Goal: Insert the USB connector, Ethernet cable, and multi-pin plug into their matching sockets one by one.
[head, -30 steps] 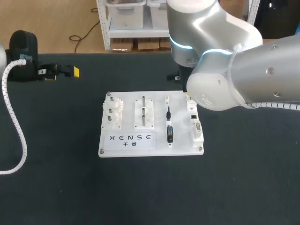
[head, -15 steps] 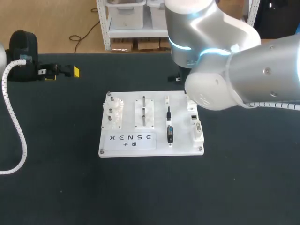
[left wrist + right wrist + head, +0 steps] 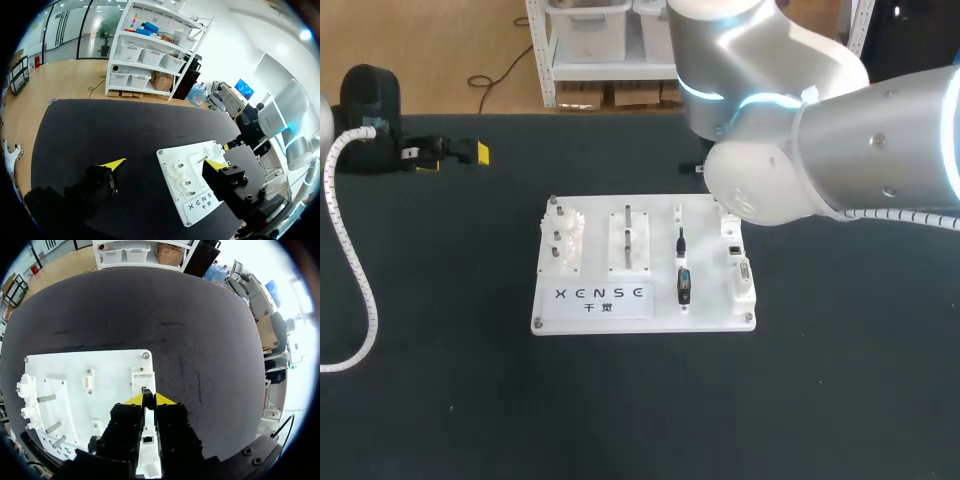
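Right gripper (image 3: 148, 400) hangs low over the socket block (image 3: 142, 376) on the white board (image 3: 75, 375), fingers pinched together. Left gripper (image 3: 165, 164) hovers above the table (image 3: 100, 125), fingers spread wide.

- Our right arm (image 3: 820, 150) is showing fat silver-grey rounded joints, with a cyan light ring glowing at one seam.
- A white ribbed cable (image 3: 352, 250) is trailing from our black left wrist housing (image 3: 370, 110).
- Our left gripper (image 3: 165, 164) is wearing black blocky fingers with yellow tips.

White board (image 3: 642, 265) on black table (image 3: 440, 380); USB connector (image 3: 683, 285) apparently black.
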Controlling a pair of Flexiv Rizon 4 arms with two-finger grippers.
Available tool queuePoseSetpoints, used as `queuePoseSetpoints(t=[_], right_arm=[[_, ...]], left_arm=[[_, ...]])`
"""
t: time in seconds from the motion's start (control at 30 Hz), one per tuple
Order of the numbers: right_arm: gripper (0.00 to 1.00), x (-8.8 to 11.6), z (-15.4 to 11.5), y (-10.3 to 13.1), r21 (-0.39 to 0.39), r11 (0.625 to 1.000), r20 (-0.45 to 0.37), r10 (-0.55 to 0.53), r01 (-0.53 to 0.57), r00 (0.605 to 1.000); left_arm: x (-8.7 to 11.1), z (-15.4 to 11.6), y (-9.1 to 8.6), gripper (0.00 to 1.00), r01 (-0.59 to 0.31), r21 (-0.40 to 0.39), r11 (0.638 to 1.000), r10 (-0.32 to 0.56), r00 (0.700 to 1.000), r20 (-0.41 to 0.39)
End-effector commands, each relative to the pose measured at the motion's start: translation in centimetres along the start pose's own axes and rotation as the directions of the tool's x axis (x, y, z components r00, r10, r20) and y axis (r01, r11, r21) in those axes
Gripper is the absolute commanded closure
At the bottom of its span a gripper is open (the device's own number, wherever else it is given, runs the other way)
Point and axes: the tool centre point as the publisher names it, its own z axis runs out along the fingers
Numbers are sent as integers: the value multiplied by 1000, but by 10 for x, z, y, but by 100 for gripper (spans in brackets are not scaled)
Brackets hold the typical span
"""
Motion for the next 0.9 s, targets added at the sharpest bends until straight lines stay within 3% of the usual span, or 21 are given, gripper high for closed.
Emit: queuePoseSetpoints(t=[0.03, 0.13, 0.43, 0.73, 0.77, 0.8, 0.83, 0.87, 0.9], right_arm=[[100, 1, 29, 2, 3, 1000, -19, 9, -9, 1000], [100, -1, 31, 3, -2, 1000, -40, 17, -17, 999], [100, -3, 32, 7, -148, 988, -70, 21, -32, 997], [98, 3, 35, 11, -152, 988, -69, -21, 10, 997], [80, 3, 33, 11, -148, 989, -63, -25, 16, 998], [55, 4, 30, 10, -148, 989, -50, -31, 23, 998], [10, 3, 27, 9, -142, 990, -37, -31, 26, 999], [0, 3, 23, 8, -137, 990, -18, -34, 31, 999], [0, 2, 19, 7, -138, 990, -1, -34, 33, 999]], left_arm=[[0, 0, 0, 0, 0, 0, 1000, 0, 1000, 0], [0, 0, 0, 0, 0, 0, 1000, 0, 1000, 0], [0, 0, 0, 0, 0, 0, 1000, 0, 1000, 0], [0, 0, 0, 0, 0, 0, 1000, 0, 1000, 0], [0, 0, 0, 0, 0, 0, 1000, 0, 1000, 0], [0, 0, 0, 0, 0, 0, 1000, 0, 1000, 0], [0, 0, 0, 0, 0, 0, 1000, 0, 1000, 0], [0, 0, 0, 0, 0, 0, 1000, 0, 1000, 0], [0, 0, 0, 0, 0, 0, 1000, 0, 1000, 0]])
